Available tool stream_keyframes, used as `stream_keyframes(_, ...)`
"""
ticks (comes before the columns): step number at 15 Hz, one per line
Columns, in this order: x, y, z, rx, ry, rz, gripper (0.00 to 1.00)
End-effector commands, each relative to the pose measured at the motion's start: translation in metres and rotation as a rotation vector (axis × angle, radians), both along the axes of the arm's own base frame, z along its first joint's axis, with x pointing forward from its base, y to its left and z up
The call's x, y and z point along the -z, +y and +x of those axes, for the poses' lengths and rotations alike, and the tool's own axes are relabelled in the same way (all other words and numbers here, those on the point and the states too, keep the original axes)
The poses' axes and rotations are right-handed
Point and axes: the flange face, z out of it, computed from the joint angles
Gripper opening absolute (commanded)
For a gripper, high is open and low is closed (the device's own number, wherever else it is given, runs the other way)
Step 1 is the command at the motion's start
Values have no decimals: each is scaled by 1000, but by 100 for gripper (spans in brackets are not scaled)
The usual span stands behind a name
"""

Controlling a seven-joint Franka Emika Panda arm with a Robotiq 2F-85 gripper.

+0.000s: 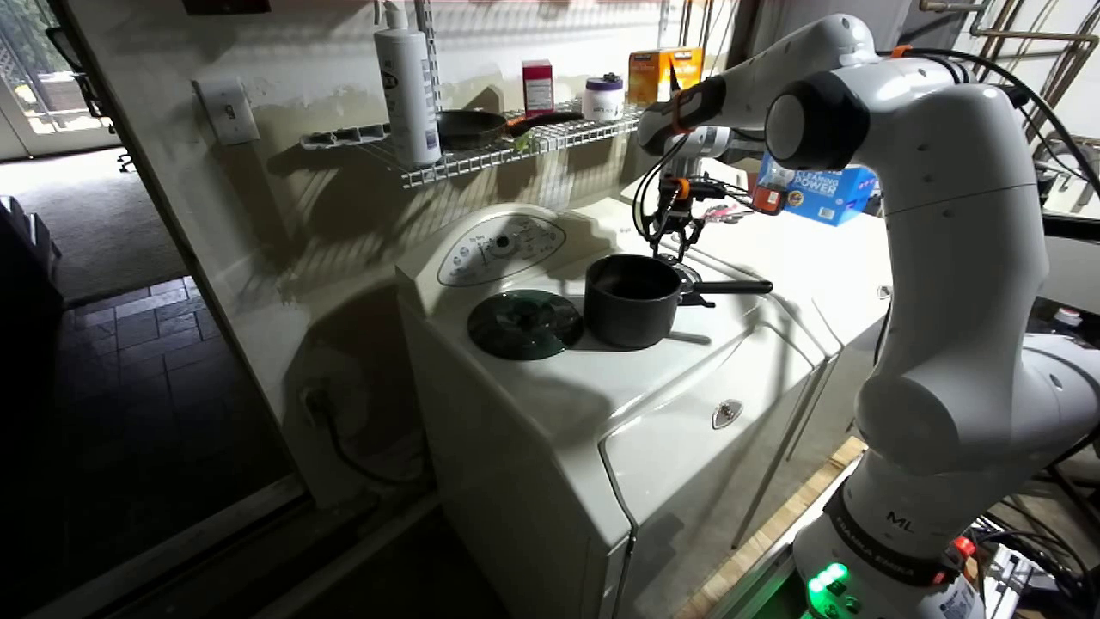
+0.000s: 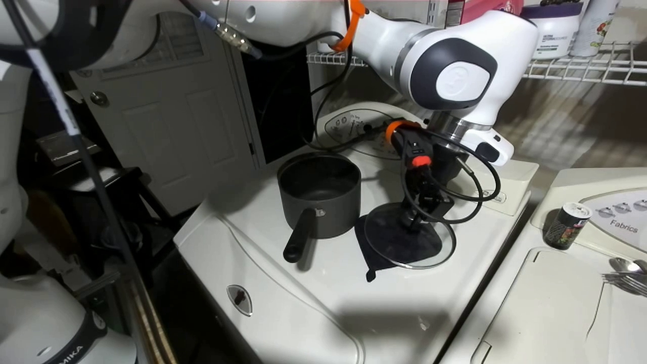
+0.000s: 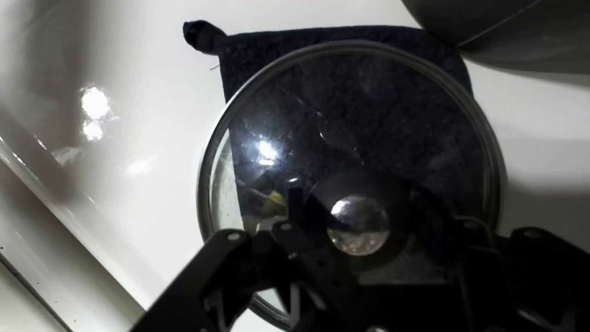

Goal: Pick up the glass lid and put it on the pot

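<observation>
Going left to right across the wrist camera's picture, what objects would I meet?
Cloth loop → knob → pot. The cloth, lid and gripper overlap too much to place.

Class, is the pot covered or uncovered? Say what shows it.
Uncovered: both exterior views show the dark inside of the pot through its open top, and the glass lid is off to the side.

Your rounded white arm (image 1: 954, 258) wears orange straps (image 2: 354, 25) and thin black cables (image 2: 498, 179). Green lights (image 1: 827, 578) mark its white base (image 1: 894, 593).
</observation>
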Motion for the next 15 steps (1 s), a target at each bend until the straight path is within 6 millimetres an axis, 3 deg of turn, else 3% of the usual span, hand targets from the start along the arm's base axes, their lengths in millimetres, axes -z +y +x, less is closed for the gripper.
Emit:
stream_keyframes(1, 0, -2, 7, -8, -15, 1, 34)
stream_keyframes(6, -1, -2, 6, -11, -14, 0, 34)
stream_keyframes(15, -24, 6, -3, -54, -61, -34, 34)
